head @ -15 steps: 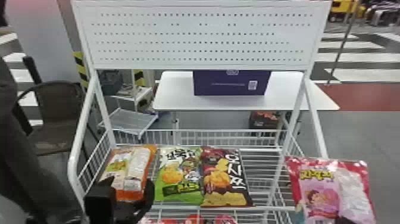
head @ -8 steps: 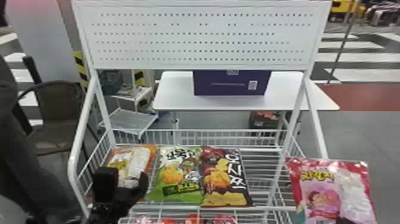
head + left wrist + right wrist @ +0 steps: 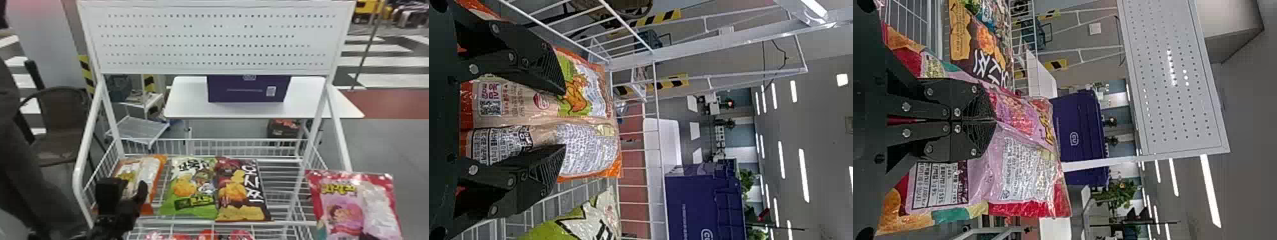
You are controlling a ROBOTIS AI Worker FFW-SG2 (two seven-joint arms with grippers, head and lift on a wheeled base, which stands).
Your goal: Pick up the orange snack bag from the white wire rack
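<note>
The orange snack bag [image 3: 158, 174] lies on the upper shelf of the white wire rack [image 3: 83, 140], at the shelf's left end. Left gripper [image 3: 125, 193]: its 2 fingers are about half open and closing over the bag, with no grip on it; contact with the surface cannot be confirmed. In the head view this gripper covers the near left part of the bag. In the left wrist view, the fingers also mask parts of the bag's print.

Right gripper [image 3: 994, 120]: its 2 fingers are closed together on the pink snack bag [image 3: 341, 207], clear of the shelf at the rack's right side. The bag's lower end is cut off in the head view.

The green snack bag [image 3: 191, 188] and the dark red snack bag [image 3: 237, 191] lie side by side, right of the orange bag. Red packages [image 3: 207, 235] below are cut off; their count is unclear.
</note>
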